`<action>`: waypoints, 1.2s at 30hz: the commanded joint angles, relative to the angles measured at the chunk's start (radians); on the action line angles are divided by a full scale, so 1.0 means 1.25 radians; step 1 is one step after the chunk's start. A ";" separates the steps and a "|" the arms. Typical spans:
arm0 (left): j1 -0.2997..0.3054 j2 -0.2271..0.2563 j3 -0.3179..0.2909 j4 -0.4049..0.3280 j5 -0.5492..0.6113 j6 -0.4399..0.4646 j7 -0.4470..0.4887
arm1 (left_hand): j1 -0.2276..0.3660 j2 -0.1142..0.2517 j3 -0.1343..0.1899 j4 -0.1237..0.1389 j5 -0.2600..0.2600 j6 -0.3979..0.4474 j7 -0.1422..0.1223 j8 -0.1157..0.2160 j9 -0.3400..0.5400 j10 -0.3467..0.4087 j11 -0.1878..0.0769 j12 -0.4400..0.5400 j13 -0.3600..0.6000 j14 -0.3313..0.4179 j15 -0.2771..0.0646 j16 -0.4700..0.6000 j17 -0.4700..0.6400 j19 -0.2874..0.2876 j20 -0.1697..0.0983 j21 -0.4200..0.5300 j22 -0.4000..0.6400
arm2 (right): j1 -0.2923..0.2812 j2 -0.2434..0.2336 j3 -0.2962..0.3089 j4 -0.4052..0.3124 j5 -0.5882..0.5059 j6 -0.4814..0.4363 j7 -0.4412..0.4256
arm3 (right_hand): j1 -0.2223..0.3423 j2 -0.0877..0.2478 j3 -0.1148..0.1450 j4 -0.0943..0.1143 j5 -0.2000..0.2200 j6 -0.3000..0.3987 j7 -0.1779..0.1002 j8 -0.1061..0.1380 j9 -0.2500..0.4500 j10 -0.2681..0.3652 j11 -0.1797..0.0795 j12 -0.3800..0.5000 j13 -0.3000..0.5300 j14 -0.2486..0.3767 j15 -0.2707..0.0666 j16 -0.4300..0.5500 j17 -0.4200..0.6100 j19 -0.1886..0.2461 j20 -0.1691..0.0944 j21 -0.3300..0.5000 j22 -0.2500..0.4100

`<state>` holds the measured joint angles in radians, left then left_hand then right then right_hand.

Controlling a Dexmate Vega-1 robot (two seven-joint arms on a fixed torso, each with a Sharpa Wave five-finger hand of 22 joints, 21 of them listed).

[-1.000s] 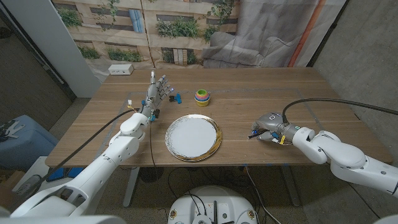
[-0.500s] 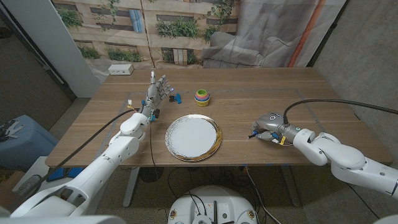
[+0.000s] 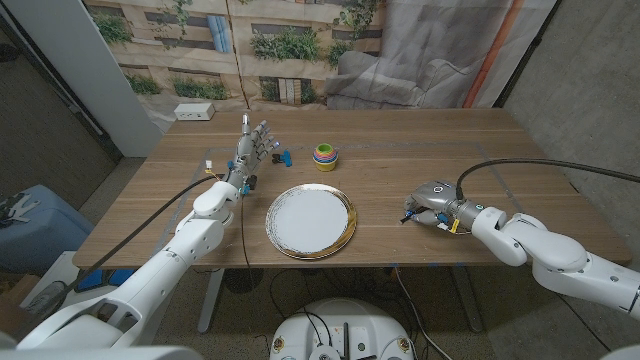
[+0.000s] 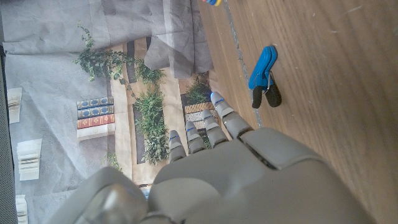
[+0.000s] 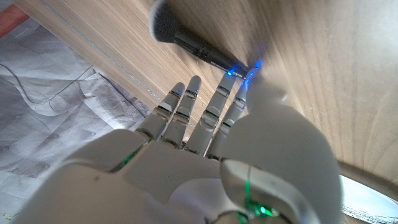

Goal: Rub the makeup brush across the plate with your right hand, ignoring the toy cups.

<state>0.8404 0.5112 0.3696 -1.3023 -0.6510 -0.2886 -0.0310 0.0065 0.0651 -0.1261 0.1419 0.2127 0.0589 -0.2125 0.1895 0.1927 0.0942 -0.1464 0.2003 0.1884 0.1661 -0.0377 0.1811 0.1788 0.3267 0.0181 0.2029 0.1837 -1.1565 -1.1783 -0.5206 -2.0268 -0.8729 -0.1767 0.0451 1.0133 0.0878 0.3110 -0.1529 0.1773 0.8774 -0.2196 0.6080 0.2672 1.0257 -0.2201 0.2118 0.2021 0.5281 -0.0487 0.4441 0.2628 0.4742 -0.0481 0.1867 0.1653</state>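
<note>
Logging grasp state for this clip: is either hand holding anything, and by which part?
Nothing is clearly held. The right hand reaches over the makeup brush, fingertips at its handle, grip not closed. The left hand is empty.

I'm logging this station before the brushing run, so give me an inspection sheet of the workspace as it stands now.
Surface: wooden table, bare wood around the items.
Job's things: white gold-rimmed plate near the front middle; makeup brush lying on the table at the right hand's fingertips, not lifted.
Clutter: stacked toy cups behind the plate; blue clip by the left hand; white box at the far left corner.
Hands: left hand upright, fingers apart, holding nothing; right hand low over the brush, grip not clear.
Cables: black cable arching to the right arm.
Surroundings: printed backdrop and grey drapes behind.
</note>
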 commanded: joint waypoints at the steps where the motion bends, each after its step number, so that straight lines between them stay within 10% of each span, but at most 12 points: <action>1: 0.000 0.000 0.000 0.000 0.000 0.000 0.000 | -0.001 0.011 -0.001 0.005 0.003 -0.001 -0.007 0.006 0.002 0.000 -0.009 0.006 0.002 0.007 -0.011 0.003 0.001 0.007 0.001 0.005 0.004 | 0.007 0.001 0.002 -0.004 0.016 -0.001 0.016 | -0.002 0.018 0.003 0.010 0.002 0.010 0.001 0.008 0.000 0.012 -0.001 0.008 0.003 0.009 -0.128 0.002 0.001 0.002 -0.068 0.003 0.002; 36: 0.001 0.000 0.000 -0.001 0.000 0.000 0.001 | -0.001 0.011 -0.001 0.005 0.003 -0.001 -0.007 0.006 0.002 0.001 -0.009 0.006 0.002 0.006 -0.011 0.003 0.001 0.007 0.000 0.005 0.004 | -0.036 0.004 0.071 -0.036 0.124 -0.022 -0.086 | -0.010 0.030 0.003 0.006 0.002 0.038 0.003 0.015 -0.008 0.043 -0.002 0.010 0.003 0.015 -0.132 0.000 -0.002 0.003 -0.070 0.003 0.002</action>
<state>0.8403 0.5112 0.3697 -1.3016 -0.6509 -0.2890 -0.0314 0.0065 0.0651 -0.1261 0.1419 0.2127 0.0589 -0.2125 0.1895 0.1927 0.0942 -0.1464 0.2003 0.1883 0.1662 -0.0377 0.1811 0.1788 0.3267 0.0181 0.2029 0.1837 -1.1863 -1.1741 -0.4659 -2.0584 -0.8264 -0.1882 0.0153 1.0005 0.1162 0.3142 -0.1449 0.1741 0.8990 -0.2017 0.6215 0.2529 1.0704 -0.2216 0.2195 0.2022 0.5403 -0.0501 0.4440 0.2599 0.4741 -0.0481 0.1867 0.1651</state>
